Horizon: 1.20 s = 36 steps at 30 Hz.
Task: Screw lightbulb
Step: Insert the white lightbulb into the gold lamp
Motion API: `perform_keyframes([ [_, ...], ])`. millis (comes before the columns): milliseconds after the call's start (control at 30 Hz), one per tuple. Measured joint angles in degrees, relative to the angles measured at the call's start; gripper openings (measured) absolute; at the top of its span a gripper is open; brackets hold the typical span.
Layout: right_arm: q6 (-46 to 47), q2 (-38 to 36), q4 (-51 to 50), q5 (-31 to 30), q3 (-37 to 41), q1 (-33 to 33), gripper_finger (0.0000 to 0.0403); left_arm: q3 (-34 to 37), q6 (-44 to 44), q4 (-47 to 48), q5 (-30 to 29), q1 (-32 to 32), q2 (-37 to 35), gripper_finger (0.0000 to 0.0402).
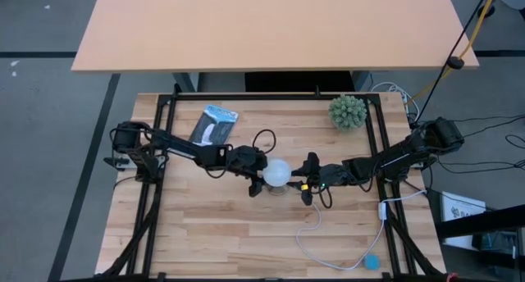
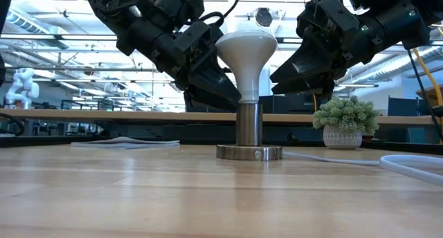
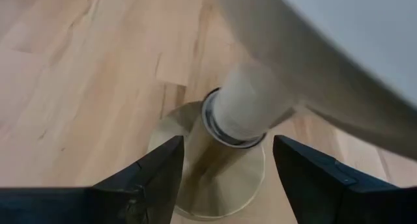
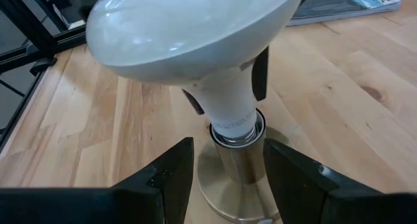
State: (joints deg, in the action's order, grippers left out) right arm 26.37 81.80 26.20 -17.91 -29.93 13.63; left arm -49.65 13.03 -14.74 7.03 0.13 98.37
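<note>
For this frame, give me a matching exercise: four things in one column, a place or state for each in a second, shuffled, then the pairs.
Things:
1. lightbulb
2. plant
3. booklet
4. left gripper

Places or states:
A. lying flat at the far left of the table
B. upright in the metal socket at mid-table
C. open, fingers either side of the socket
D. standing at the far right of the table in a pot

Pairs: 1-B, 2-D, 3-A, 4-C
</note>
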Motion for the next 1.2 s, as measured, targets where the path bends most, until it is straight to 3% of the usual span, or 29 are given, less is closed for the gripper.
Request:
perform_keyframes([
  [533,2.02,-0.09,-4.85,0.84,0.00,1.67,0.0171,1.31,1.04,14.58,-4.69,-0.69,-8.14,0.0241],
  [733,4.56,-1.68,-12.54,0.02,0.00,4.56,0.0119,3.68,8.73,14.36,-10.29,-2.29,-8.14,0.0241],
  [967,4.42,-3.28,-13.99,-0.13,0.02,6.80,0.0011,6.68,10.27,13.83,-13.35,-2.56,-8.16,0.0241],
  [1100,7.89,-2.97,-13.95,-3.84,0.00,6.74,0.0015,7.19,12.42,13.53,-13.94,-2.13,-8.06,0.0232],
  [1200,9.69,-2.04,-13.80,-8.24,0.00,6.26,0.0023,7.19,11.07,9.79,-13.94,-2.13,-7.38,0.0192],
])
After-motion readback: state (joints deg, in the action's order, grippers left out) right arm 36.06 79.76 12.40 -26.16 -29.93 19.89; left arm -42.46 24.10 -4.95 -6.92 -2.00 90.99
